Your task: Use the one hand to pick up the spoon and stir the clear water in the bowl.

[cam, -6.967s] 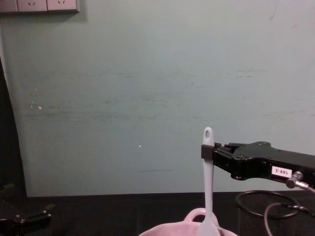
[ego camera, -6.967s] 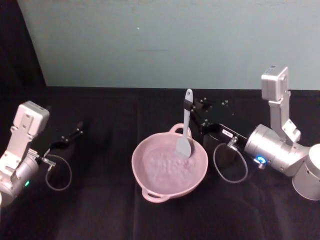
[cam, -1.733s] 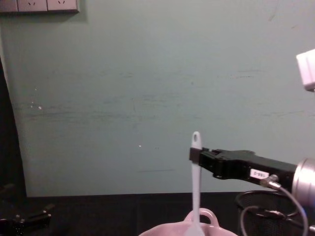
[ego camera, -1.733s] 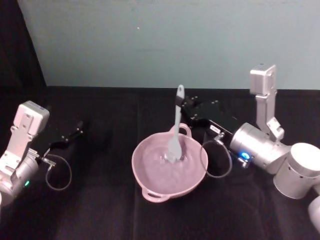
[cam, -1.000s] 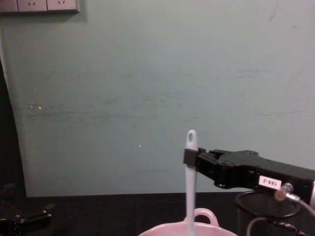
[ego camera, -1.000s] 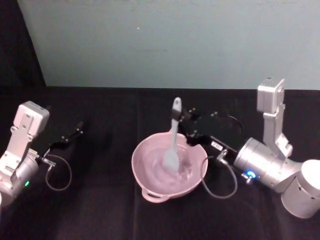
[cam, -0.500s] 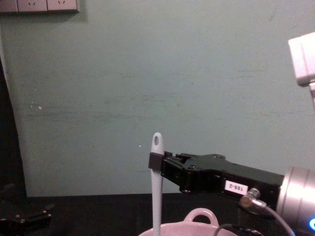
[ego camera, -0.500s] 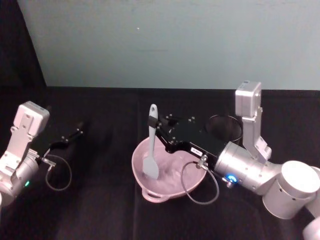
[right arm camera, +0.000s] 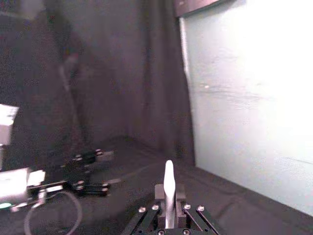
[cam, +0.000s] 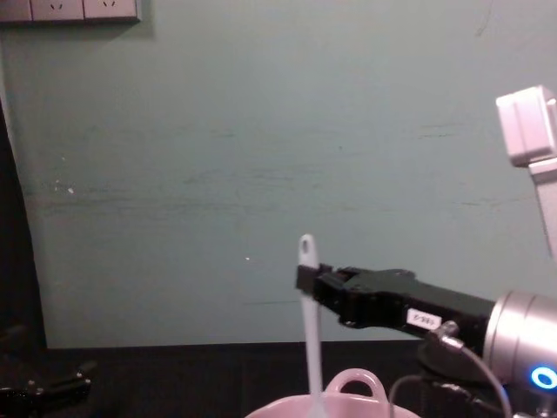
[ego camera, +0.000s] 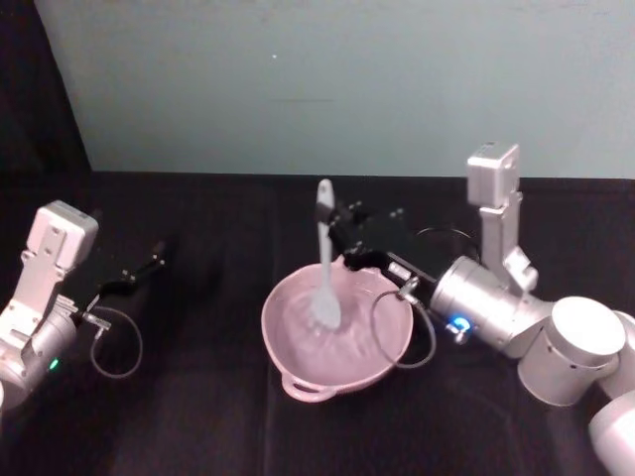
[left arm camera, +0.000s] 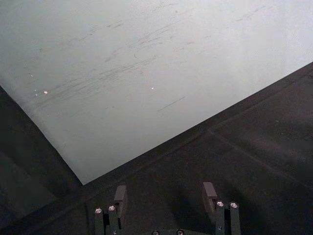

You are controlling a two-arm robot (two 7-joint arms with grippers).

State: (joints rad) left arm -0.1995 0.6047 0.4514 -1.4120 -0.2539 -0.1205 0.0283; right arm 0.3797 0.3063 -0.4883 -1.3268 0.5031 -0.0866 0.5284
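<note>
Right gripper (ego camera: 330, 220) reaches in from the table's right side, over the far rim of the bowl (ego camera: 268, 327). Jaws clamped on the spoon (ego camera: 323, 260), high on the handle, just below the end hole. Spoon: white plastic, long thin handle, flat oval blade. It stands near upright, leaning slightly, with the blade down inside the bowl. Chest view has the spoon (cam: 309, 335) rising in front of the far rim, the gripper (cam: 305, 277) level.

Bowl: wide, pale pink, loop handle (cam: 352, 383) at the far rim and another lug at the near rim. It sits about mid-table on black cloth (ego camera: 198, 416). Water surface looks rippled around the blade.

Small white label (cam: 420, 319) on the gripper body; characters too small to read. Blue light (ego camera: 458, 325) on the silver wrist.

Left gripper (left arm camera: 164, 192) idle near the table's left edge, fingers apart, holding nothing.
</note>
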